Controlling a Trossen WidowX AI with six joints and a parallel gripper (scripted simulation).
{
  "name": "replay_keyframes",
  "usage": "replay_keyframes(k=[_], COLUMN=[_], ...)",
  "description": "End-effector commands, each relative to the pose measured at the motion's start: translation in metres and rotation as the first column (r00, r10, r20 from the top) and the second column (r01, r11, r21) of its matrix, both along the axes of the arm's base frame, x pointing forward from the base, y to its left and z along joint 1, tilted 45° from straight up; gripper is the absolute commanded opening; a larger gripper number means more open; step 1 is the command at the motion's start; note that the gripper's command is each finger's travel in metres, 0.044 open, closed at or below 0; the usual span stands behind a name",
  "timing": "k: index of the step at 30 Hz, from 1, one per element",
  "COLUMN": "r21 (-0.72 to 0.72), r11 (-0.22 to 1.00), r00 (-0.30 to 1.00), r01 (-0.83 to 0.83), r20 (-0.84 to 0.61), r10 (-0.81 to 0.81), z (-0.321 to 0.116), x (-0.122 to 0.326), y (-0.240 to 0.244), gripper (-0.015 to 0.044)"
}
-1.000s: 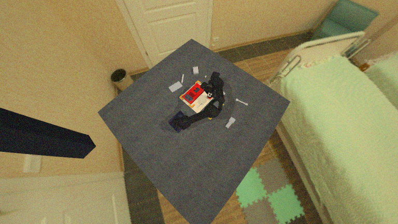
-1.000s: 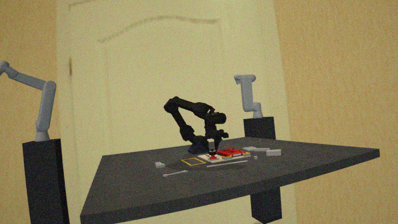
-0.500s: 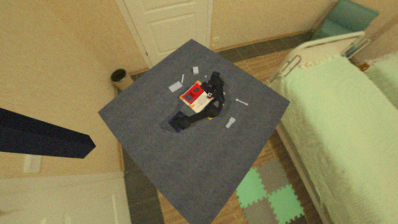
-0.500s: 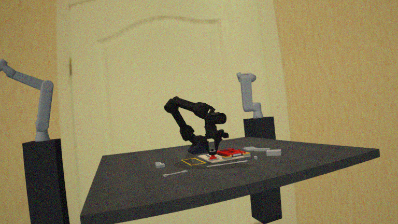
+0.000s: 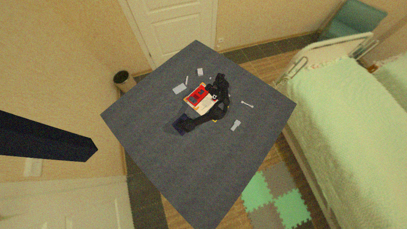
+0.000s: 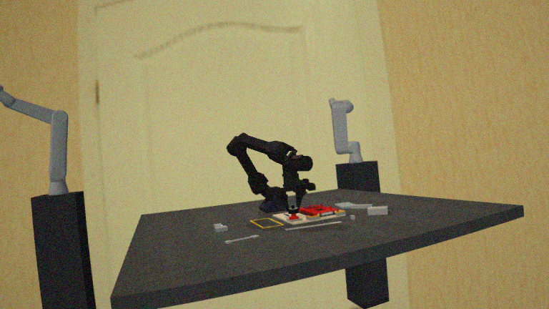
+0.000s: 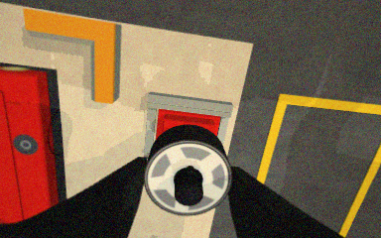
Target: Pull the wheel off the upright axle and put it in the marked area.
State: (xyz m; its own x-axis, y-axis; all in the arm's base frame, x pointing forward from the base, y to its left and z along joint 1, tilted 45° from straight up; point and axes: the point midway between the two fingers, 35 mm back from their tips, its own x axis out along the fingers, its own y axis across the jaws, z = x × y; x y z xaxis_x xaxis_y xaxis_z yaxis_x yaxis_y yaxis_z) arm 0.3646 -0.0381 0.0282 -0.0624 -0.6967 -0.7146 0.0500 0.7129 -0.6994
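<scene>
The wheel [image 6: 293, 210] [image 7: 161, 187], with a black tyre and a silver spoked hub, sits low over a red base [image 7: 188, 118] [image 6: 293, 217] in a grey frame [image 7: 190, 103]. The black axle end [image 7: 189, 190] shows in the hub's hole in the wrist view. My gripper [image 7: 188, 170] [image 6: 293, 209] is shut on the wheel, with a finger on either side. The wheel looks level and around the axle. Its underside is hidden. The marked area, a yellow outline [image 7: 327, 104] [image 6: 273, 226], lies on the table just beyond the board's edge.
The cream board [image 5: 201, 112] [image 7: 134, 55] carries a red panel [image 5: 196, 95] [image 7: 20, 198] [image 6: 319, 209] and orange corner brackets [image 7: 105, 69]. Several pale grey pieces lie around, including a flat plate [image 5: 179, 88], a block [image 5: 200, 71] [image 6: 377, 209] and a thin bar [image 5: 247, 104].
</scene>
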Motion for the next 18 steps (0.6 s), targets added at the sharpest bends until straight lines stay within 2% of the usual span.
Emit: replay_keyframes(k=[1,18], r21=[0.005,0.004], r11=[1.0,1.0], r00=[1.0,1.0], r01=[-0.024,-0.025], r20=[0.005,0.005], r10=[0.024,0.025], z=[0.0099,0.0139], x=[0.0004,0.0005], y=[0.0117,0.0157], gripper=[0.0,0.0])
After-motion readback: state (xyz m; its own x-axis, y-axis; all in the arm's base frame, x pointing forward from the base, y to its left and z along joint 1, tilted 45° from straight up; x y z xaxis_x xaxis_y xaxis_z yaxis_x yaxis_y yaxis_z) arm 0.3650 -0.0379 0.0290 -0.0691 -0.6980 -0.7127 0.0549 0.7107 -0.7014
